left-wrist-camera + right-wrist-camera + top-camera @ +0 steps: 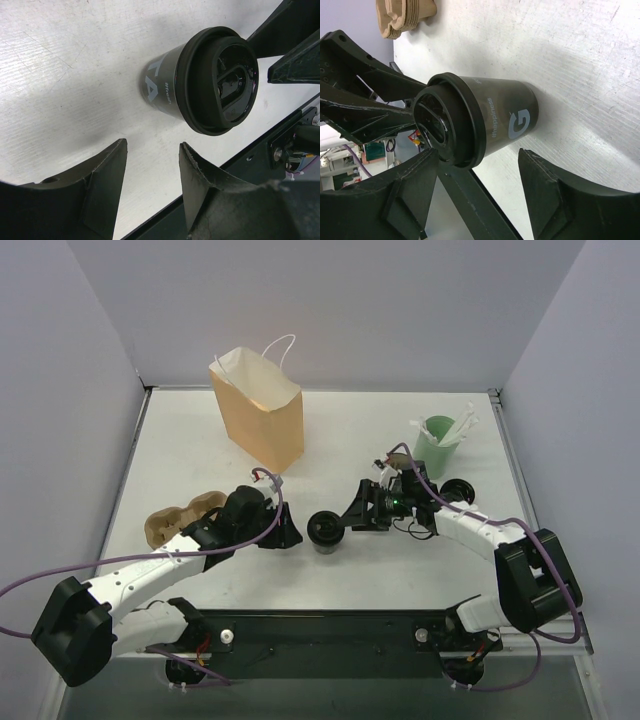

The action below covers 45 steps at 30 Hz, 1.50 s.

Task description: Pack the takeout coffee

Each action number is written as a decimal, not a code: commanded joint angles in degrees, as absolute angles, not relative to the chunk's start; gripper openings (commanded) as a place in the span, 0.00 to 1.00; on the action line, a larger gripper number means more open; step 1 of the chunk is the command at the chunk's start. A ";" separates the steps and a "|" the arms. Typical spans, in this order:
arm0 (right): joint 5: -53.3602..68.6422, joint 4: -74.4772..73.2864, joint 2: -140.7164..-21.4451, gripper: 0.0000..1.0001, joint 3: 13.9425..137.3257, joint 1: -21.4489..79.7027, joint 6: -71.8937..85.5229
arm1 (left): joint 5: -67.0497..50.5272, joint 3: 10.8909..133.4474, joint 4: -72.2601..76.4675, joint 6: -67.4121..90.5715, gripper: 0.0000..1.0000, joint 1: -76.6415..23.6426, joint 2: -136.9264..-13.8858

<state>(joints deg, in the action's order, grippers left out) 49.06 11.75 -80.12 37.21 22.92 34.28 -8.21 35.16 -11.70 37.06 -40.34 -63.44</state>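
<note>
Standing upright on the white table, the small dark cylindrical takeout coffee cup with a round black plastic lid sits between our two arms; the left gripper and right gripper are both spread wide, neither clasping it.

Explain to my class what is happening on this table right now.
Two robot arms face the takeout coffee, standing upright on the table between them. The left pincer and right pincer are both open; neither grips it. The paper bag stands open farther back, so nothing is packed yet.
</note>
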 commanded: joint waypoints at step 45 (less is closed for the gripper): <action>46.32 8.52 -92.72 0.38 44.56 28.83 25.84 | -16.44 34.54 1.93 37.97 0.55 -35.42 -66.71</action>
<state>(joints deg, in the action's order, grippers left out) 48.62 9.17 -90.50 46.96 28.91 27.22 -13.87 34.20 -4.32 37.41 -35.75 -65.54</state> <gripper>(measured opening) 0.433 0.552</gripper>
